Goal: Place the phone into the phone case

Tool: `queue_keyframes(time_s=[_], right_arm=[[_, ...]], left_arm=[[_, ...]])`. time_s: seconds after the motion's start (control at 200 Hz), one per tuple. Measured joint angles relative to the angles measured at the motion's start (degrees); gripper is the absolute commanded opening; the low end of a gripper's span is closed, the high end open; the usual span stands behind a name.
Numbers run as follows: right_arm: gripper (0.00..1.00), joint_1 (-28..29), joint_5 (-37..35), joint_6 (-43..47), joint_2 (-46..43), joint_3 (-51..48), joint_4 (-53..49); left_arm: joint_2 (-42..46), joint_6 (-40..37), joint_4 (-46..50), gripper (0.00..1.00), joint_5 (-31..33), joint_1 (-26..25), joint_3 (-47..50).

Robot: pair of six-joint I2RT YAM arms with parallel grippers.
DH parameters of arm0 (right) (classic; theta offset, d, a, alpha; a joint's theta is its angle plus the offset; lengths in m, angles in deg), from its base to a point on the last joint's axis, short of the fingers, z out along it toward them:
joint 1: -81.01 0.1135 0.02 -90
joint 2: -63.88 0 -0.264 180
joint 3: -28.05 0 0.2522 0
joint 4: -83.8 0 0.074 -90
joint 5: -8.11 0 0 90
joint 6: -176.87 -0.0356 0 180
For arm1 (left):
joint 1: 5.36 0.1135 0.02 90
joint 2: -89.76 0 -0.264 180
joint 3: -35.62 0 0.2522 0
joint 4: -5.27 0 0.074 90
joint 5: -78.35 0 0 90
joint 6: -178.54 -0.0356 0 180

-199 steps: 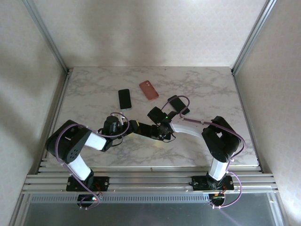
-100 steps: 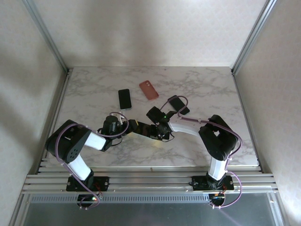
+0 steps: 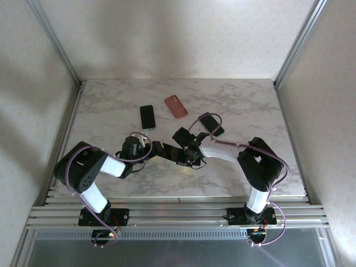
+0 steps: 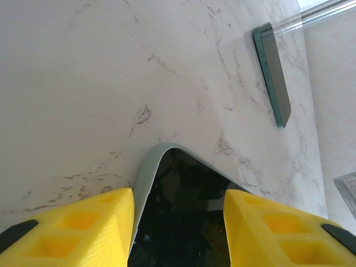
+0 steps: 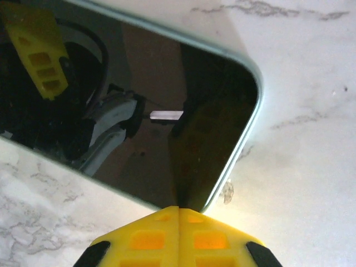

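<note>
Though barely anything has moved, my left pincer (image 4: 178, 196) is still part open over the phone (image 4: 186, 228), well apart from the pink case (image 3: 176, 106) on its far side. My right pincer (image 5: 178, 216), pressed together, sits at the phone's corner, so insertion hasn't begun.

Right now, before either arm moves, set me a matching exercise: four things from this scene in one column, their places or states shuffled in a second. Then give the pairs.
Things:
1. left hand
2. right hand
3. red case
4. black phone

Places or states:
A. fingers pressed together above the pale-rimmed phone
B. lies flat, just left of the red case
C. part open over the end of that same pale-rimmed phone
D. lies flat, farthest back, untouched

Pairs: 1-C, 2-A, 3-D, 4-B
</note>
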Motion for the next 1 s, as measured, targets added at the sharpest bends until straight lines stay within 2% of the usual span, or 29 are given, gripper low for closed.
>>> queue_keyframes(time_s=[0.295,0.651,1.001], right_arm=[[0.0,-0.5,-0.7,2.7,-5.8,4.6,-2.4],[0.0,-6.0,-0.7,5.6,-3.5,5.0,-1.9],[0.0,-7.1,-0.3,6.0,-1.6,3.4,-0.4]], left_arm=[[-1.4,0.0,1.2,0.45,-0.1,0.0,-2.3],[-5.9,0.0,1.2,0.45,-0.2,-1.0,-7.7],[-9.4,1.1,-1.7,0.46,-0.4,-1.9,-10.2]])
